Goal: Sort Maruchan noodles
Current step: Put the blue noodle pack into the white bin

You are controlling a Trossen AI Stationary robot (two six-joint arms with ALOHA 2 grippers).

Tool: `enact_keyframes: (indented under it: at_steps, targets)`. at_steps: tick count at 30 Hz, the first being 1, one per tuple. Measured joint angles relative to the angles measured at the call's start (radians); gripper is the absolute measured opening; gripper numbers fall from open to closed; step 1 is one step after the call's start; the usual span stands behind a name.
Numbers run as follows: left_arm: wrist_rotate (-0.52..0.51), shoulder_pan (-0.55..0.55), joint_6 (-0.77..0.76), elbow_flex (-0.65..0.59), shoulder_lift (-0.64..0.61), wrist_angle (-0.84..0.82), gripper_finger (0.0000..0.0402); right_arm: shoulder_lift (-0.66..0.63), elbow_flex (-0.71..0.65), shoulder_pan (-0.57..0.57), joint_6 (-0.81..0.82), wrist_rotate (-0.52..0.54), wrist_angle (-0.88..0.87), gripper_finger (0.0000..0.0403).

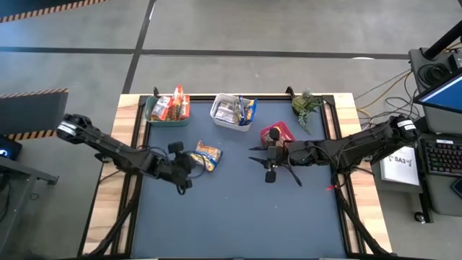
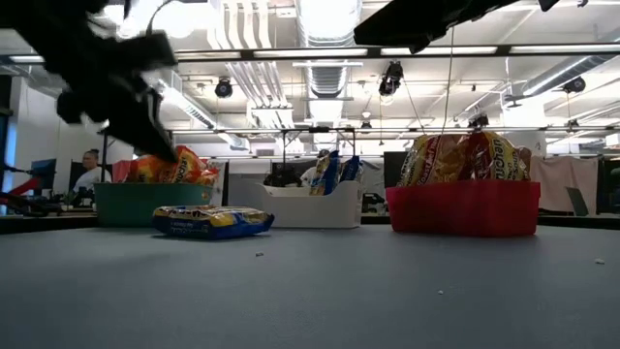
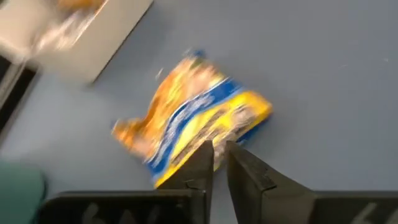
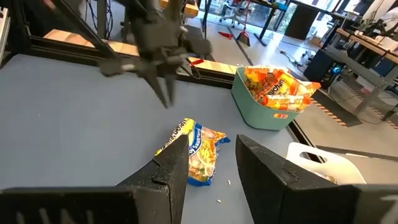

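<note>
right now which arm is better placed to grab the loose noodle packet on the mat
Left. The left gripper hangs right beside the blue-and-yellow packet, its nearly closed fingers at the packet's edge. The right gripper hovers farther off by the red bin, jaws open.

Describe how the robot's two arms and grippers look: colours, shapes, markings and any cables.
Both arms are dark, nearly black, built of slim jointed segments. The left arm carries a white band near its shoulder; the right arm has a similar white band. The left gripper ends in two narrow tapering dark fingers. The right gripper has broader, wedge-shaped dark fingers. Dark cables are clearly visible along both arms.
</note>
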Motion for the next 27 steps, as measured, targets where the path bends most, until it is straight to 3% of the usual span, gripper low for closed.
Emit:
enact_keyframes:
  at_steps: [5, 14, 18, 27]
  targets:
    - [0.001, 0.086, -0.053, -0.11, -0.059, 0.134, 0.008, 0.0, 0.0, 0.0, -0.008, 0.0, 0.0, 0.0121]
    - [0.001, 0.262, 0.047, -0.274, -0.064, 0.468, 0.0174, 0.0, 0.0, 0.0, -0.01, 0.0, -0.005, 0.0121]
    - [0.002, 0.303, 0.071, -0.345, -0.055, 0.646, 0.0185, 0.0, 0.0, 0.0, -0.019, 0.0, -0.009, 0.0121]
    - [0.005, 0.313, -0.005, -0.471, -0.043, 0.881, 0.0173, 0.0, 0.0, 0.0, -0.038, 0.0, -0.009, 0.0121]
